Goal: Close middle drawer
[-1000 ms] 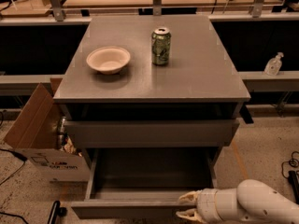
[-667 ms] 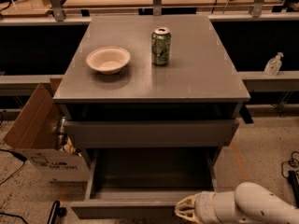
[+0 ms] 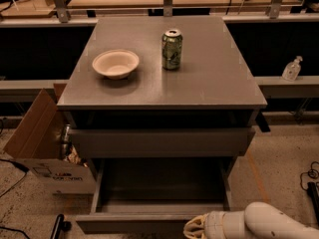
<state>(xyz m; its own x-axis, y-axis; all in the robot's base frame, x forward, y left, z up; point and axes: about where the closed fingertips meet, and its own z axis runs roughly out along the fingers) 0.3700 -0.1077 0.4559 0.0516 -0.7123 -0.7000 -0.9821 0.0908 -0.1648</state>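
The middle drawer [image 3: 159, 185] is pulled far out of the grey cabinet [image 3: 164, 91], showing its plain grey box interior. Its flat front panel [image 3: 129, 224] is at the bottom of the view. My gripper [image 3: 195, 228] is at the bottom right, right at the outer face of that front panel, with the white arm [image 3: 269, 225] reaching in from the right. Whether it touches the panel I cannot tell. The drawer above it [image 3: 159, 142] stands out a little from the cabinet.
A cream bowl [image 3: 115, 63] and a green can [image 3: 172, 49] stand on the cabinet top. An open cardboard box [image 3: 37, 148] is on the floor at the left. A clear bottle [image 3: 292, 68] sits on a ledge at the right. Cables [image 3: 311, 176] lie at the far right.
My gripper has moved slightly down and to the left along the open drawer's front. The drawer looks as far out as before.
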